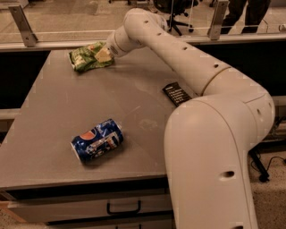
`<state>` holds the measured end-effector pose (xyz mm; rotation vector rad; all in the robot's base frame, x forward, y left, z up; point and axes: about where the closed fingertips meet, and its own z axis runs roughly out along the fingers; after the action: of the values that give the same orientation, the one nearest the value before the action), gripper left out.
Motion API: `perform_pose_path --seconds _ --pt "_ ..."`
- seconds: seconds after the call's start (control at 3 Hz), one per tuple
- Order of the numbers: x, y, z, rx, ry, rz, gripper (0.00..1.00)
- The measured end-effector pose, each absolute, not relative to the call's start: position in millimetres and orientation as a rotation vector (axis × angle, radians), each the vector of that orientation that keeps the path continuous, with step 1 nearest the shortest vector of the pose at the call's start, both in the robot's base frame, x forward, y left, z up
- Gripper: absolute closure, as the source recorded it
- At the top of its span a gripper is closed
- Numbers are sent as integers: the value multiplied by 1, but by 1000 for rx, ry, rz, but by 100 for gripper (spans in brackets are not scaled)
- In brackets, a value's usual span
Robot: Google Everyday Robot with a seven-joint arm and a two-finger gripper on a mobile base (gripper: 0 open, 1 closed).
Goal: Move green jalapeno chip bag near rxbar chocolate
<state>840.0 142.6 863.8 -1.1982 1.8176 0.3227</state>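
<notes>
The green jalapeno chip bag [85,59] lies crinkled at the far left corner of the grey table [53,116]. My gripper [102,54] is down on the bag's right end, touching it, at the end of the long white arm [178,58] that reaches in from the right. The rxbar chocolate [176,93], a flat dark bar with white text, lies at the table's right side, partly hidden behind the arm's bulky lower section.
A blue soda can [97,140] lies on its side near the front of the table. A drawer with a dark handle [123,208] runs under the front edge. A glass railing [53,27] and an office chair [176,11] stand behind the table.
</notes>
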Motion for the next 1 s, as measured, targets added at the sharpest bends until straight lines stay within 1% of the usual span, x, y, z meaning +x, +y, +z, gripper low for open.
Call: perform_pose_path --seconds 0.33,0.67,1.0 --pt "832 115 883 -1201 1789 250 88" --pt "818 90 903 -1202 1765 176 100" --pt "805 60 920 -1218 1752 77 100"
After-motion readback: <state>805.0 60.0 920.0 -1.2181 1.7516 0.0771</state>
